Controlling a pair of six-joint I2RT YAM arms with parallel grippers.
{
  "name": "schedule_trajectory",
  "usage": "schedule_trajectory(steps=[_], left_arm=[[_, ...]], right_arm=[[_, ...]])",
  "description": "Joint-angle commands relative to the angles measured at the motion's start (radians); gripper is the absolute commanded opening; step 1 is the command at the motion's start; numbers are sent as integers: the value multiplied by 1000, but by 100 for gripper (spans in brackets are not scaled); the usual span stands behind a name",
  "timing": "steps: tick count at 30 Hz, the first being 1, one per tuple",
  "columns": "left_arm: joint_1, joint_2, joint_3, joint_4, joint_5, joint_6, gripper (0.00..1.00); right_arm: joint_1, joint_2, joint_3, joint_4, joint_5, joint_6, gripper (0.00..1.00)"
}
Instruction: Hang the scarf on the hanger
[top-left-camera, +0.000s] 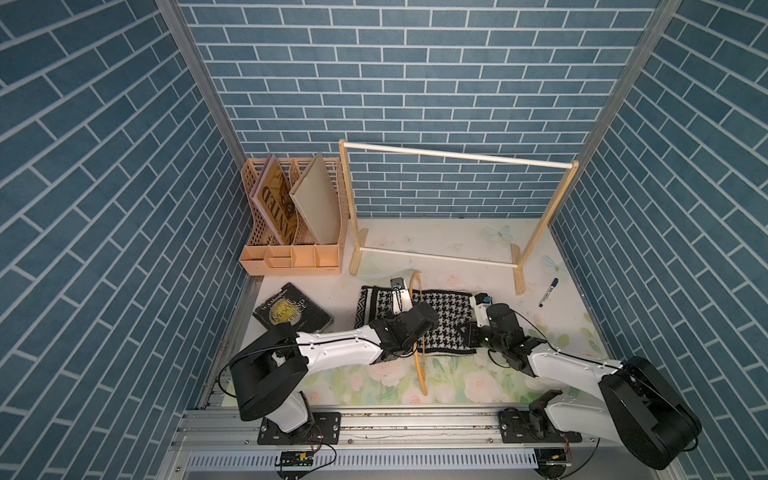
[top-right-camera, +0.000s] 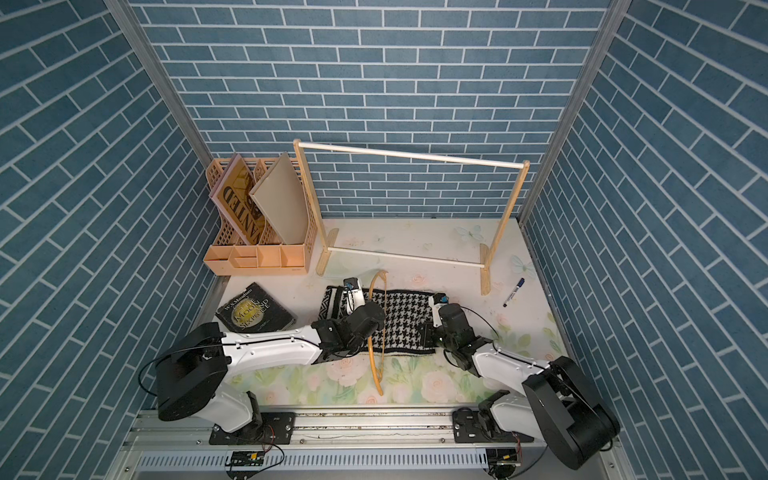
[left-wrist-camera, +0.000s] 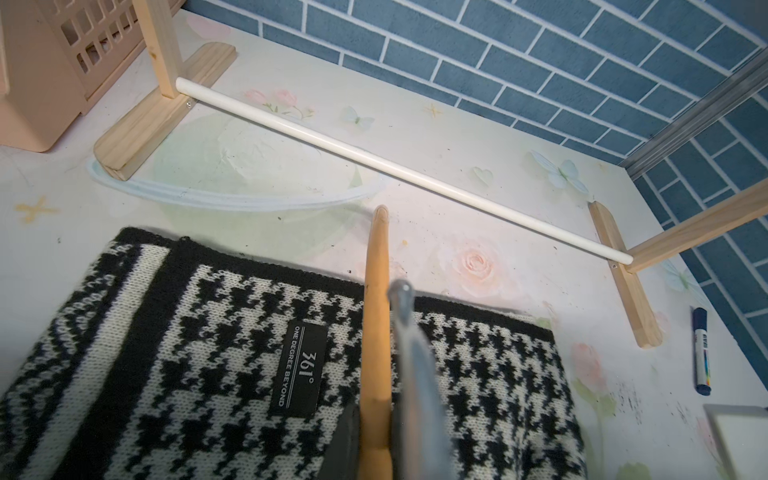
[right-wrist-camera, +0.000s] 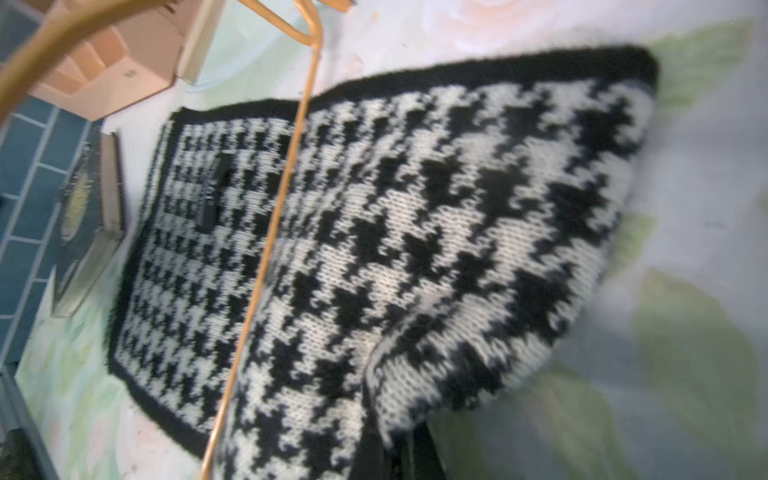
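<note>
Right gripper (right-wrist-camera: 392, 449) clamps one end of the houndstooth scarf (right-wrist-camera: 415, 208), probably to thread it through the wooden hanger (left-wrist-camera: 376, 311) that the left gripper (left-wrist-camera: 376, 440) grips upright.

Blue brick-pattern walls (top-left-camera: 415, 62) around a pale floral tabletop (top-left-camera: 457, 382).

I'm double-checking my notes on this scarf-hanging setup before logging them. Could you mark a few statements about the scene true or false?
1. The left gripper is shut on the hanger. True.
2. The right gripper is shut on the edge of the scarf. True.
3. The scarf is draped over the hanger. False: it lies on the table, beneath the hanger.
4. The marker sits inside the desk organizer. False: it lies on the table beside the rack foot.
</note>
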Motion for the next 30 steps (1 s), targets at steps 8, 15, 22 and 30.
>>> schedule_trajectory(steps=[8,15,22,30], left_arm=[[10,31,-16,-102,6,11,0],[10,41,-4,-89,19,19,0],[10,27,44,-100,17,49,0],[9,42,73,-93,30,61,0]], right_arm=[[109,9,37,357,-215,-73,0],[230,283,76,672,-238,-66,0],[276,534,127,930,-291,-28,0],[333,835,282,1078,-368,67,0]])
